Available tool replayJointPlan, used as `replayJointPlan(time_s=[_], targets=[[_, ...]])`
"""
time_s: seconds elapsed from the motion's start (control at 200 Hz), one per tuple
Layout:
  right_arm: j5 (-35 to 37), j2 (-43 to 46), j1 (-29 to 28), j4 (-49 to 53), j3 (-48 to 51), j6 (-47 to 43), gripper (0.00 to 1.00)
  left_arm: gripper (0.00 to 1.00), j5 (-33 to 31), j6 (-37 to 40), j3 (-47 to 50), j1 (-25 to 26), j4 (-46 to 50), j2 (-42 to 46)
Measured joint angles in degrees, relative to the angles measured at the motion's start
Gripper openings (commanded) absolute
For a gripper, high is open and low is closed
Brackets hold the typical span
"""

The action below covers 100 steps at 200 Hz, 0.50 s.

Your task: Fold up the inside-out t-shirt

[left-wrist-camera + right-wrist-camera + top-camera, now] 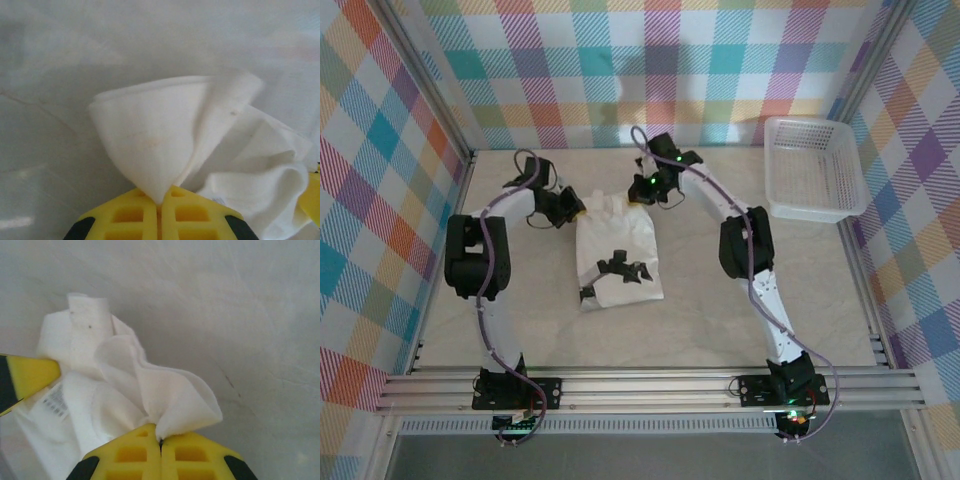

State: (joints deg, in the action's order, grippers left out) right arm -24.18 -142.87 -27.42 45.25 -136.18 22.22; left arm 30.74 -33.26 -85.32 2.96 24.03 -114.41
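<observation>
Inside-out t-shirt [615, 240] lies on the table [740, 320] as a narrow, folded white bundle. Its near end points toward the arm bases, on the near side of both claws. On this near part there are some dark patches on the cloth, and I cannot tell what they are. Farther on, the bundle reaches the two claws at its far end: the left claw [570, 208] is at the far left corner and the right claw [642, 190] at the far right corner. In the left wrist view, the left claw [160, 200] is closed. Its yellow fingers [130, 215] press together on a fold of the white cloth, which spreads like a cone just in front of the tips. To the right of this claw there is more crumpled cloth. In the right wrist view, the right claw [160, 440] is also closed, and it pinches a ruffled edge of the same cloth just in front of its tips. To its left, a small printed label [55, 402] sits on the cloth, just beside a yellow finger of the left claw [27, 377]. Beyond the pinched cloth there is the bare pale table surface. To the right of the right claw, well apart from it and from the t-shirt, a white mesh basket [817, 213] stands in the far right corner. Behind everything rises a wall of coloured plaid [650, 70].
</observation>
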Motion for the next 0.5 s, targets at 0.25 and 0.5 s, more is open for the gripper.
replayJointPlan(time_s=[0.25, 0.5], targets=[[-6.9, 12.2, 4.5, -3.0, -6.8, 2.9, 0.00, 0.00, 10.2, -6.6, -7.7, -2.3, -4.8, 13.7], [-9.6, 34.6, 2.1, -20.1, 34.9, 4.7, 0.00, 0.00, 8.4, -4.7, 17.9, 3.5, -7.4, 30.7]])
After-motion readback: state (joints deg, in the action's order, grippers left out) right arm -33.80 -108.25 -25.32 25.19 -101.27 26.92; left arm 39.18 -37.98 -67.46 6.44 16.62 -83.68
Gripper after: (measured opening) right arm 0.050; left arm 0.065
